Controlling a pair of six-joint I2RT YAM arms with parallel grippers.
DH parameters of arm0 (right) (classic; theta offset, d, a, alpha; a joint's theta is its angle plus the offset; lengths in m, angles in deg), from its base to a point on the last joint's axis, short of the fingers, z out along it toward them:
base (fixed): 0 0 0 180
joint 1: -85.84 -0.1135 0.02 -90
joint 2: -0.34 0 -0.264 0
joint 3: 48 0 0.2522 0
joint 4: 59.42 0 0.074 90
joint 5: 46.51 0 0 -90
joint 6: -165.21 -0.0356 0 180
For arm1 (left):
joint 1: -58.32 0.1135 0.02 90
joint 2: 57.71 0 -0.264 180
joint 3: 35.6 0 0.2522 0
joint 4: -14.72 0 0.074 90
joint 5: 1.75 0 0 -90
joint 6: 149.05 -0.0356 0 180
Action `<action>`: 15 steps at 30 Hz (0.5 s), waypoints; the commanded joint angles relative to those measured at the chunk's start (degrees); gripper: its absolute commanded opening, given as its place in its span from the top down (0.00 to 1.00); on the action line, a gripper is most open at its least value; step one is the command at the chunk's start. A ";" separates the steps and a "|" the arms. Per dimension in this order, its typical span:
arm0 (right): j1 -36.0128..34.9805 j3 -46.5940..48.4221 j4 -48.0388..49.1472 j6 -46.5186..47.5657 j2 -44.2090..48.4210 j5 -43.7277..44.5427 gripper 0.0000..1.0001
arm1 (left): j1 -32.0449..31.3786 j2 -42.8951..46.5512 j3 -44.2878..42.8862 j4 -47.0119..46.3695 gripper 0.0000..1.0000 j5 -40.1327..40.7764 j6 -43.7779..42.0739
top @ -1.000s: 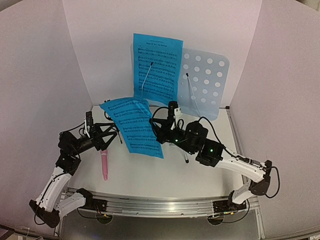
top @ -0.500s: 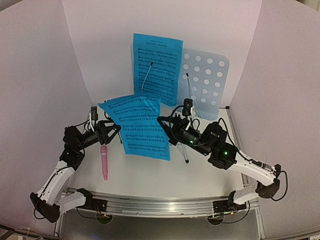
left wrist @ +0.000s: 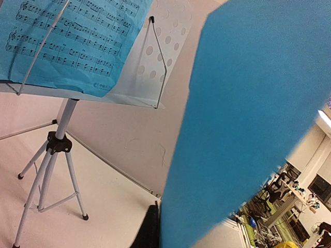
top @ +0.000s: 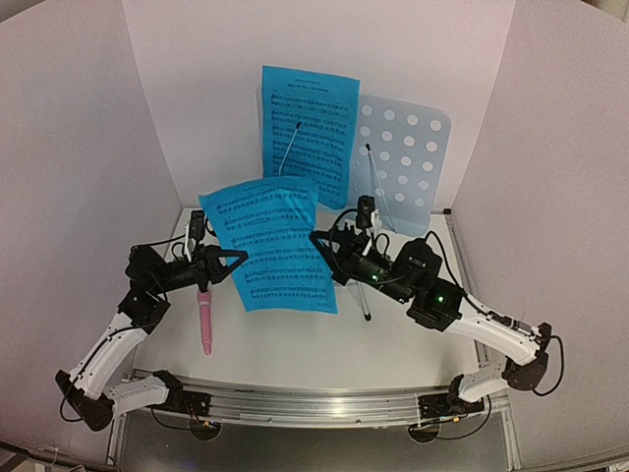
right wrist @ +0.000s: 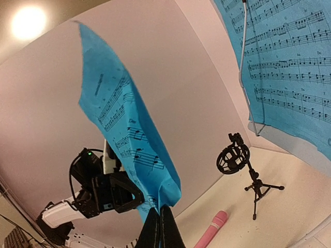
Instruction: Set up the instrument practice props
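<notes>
A blue sheet-music page hangs in the air between my two grippers. My left gripper is shut on its left edge, and in the left wrist view the page fills the right side beside one black finger. My right gripper is shut on the page's right edge. Behind stands the pale-blue music-stand desk with another blue page clipped on it. The pink microphone lies on the table below my left gripper. The black tripod mic mount stands near it.
The stand's silver tripod legs spread over the table behind the held page, and one leg's foot reaches forward under my right arm. White walls close the table in at the back and on both sides.
My left gripper has stayed shut on the page's left edge. The right arm has drawn right, and the page now hangs more upright and spread.
</notes>
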 commanded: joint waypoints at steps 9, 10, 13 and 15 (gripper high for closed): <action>0.60 -1.30 -8.17 12.85 5.81 -5.26 0.32 | -0.22 1.48 -11.52 23.84 1.00 -11.04 -29.88; 0.59 -1.22 -9.25 13.69 6.39 -4.71 0.28 | -0.19 1.52 -12.45 25.77 1.00 -11.86 -31.71; 0.63 -0.11 -11.91 16.05 6.96 -4.85 0.22 | -0.22 0.87 -14.43 29.31 1.00 -14.36 -35.32; 0.62 1.91 -14.12 17.29 6.16 -7.08 0.21 | -0.23 0.63 -14.97 29.27 1.00 -15.06 -35.40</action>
